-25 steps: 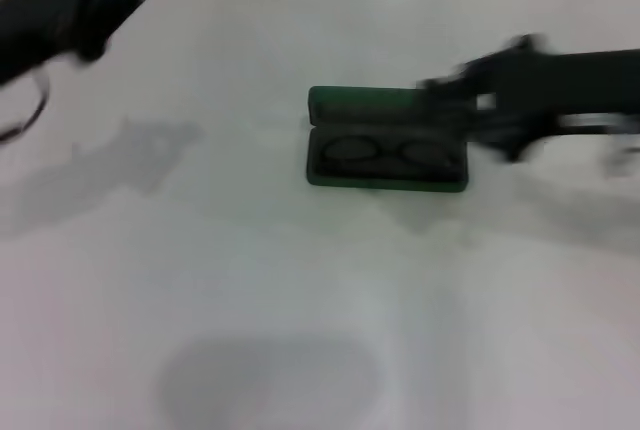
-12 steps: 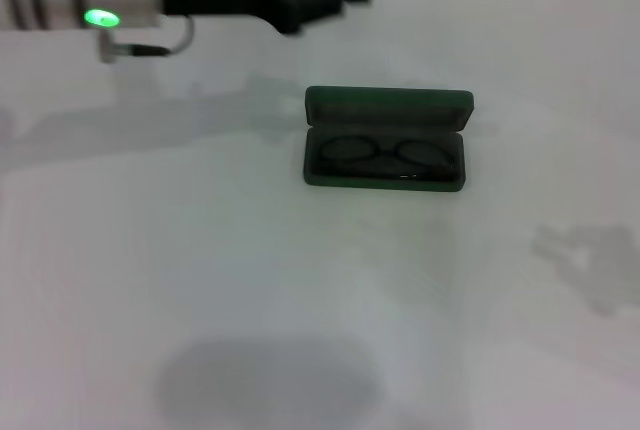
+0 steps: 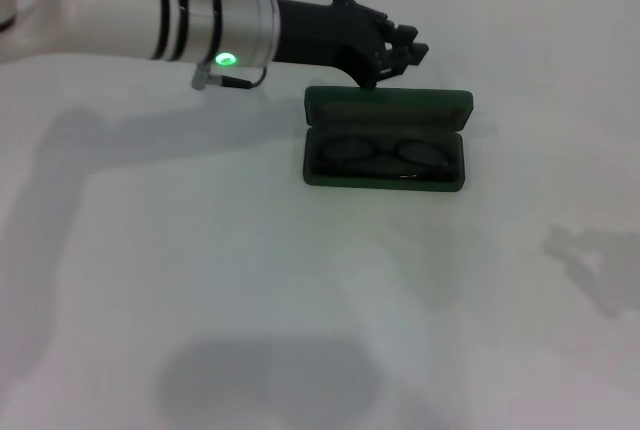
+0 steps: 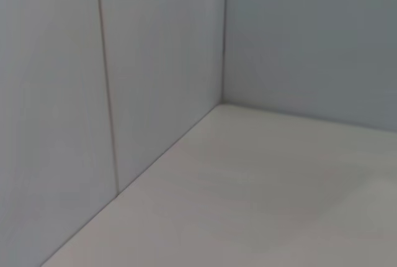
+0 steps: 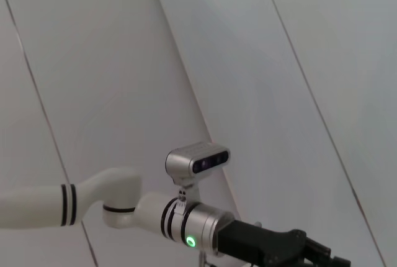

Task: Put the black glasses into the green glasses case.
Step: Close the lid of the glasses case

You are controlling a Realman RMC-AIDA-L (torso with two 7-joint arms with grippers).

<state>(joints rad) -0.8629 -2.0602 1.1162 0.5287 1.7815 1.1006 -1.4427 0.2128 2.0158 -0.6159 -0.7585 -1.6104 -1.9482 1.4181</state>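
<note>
On my head view the black glasses [image 3: 385, 157] already lie inside the green glasses case [image 3: 386, 140], folded flat in the tray just right of the frame's centre. The case sits open on the white counter [image 3: 300, 300], its lid [image 3: 388, 108] standing up along the far edge. So I judge the placing itself done; what is in hand now is the closing of the case, if I want to finish cleanly.

My left gripper [image 3: 410, 53] reaches in from the upper left of the frame and hovers just behind and above the lid, near its middle, not touching it as far as I can see. I cannot tell how far its fingers are parted. The right gripper is not in the head view at all; its wrist camera looks across at the tiled wall [image 5: 248, 62] and catches the left arm [image 5: 192, 226] low in its frame, so I take it as pulled away to the side.

For the next move I would bring the left gripper onto the back of the lid and push it forward and down over the glasses, gently, since the light case could slide across the smooth counter. I would also watch that no temple arm sticks up under the lid.
</note>
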